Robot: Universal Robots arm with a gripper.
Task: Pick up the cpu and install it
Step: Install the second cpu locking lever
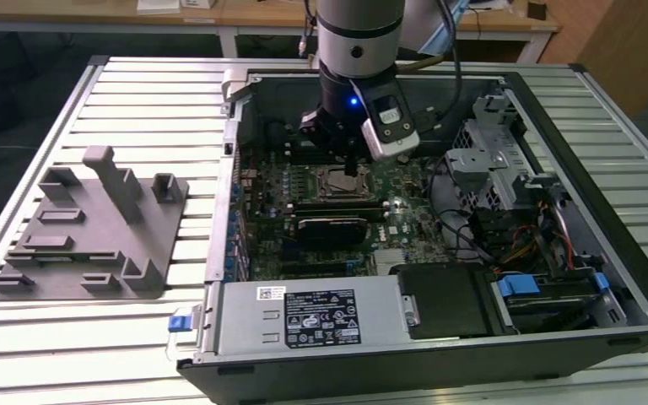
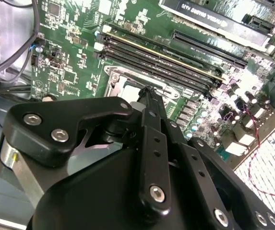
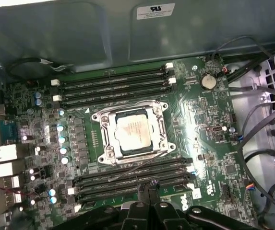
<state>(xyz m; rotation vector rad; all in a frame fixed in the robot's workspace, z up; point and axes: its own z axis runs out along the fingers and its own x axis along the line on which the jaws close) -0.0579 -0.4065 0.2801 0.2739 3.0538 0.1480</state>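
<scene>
The cpu (image 3: 135,132), a silvery square chip, lies flat in the metal-framed socket (image 3: 100,139) on the green motherboard (image 3: 209,124). In the exterior view the cpu (image 1: 343,181) sits inside the open computer case (image 1: 628,278), right under the arm. My gripper (image 1: 353,169) hangs just above the board, its black fingers pressed together with nothing between them. In the first wrist view my gripper (image 3: 149,183) stands over the memory slots beside the socket, apart from the chip. A silvery corner of the cpu (image 2: 133,96) peeks out past my gripper (image 2: 149,89) in the second wrist view.
A grey plastic fixture (image 1: 88,228) lies on the slatted table at the exterior view's left. Inside the case are a power supply (image 1: 307,316), a black card (image 1: 330,226), a drive cage (image 1: 493,160) and loose cables (image 3: 264,143). Memory slots (image 3: 113,84) flank the socket.
</scene>
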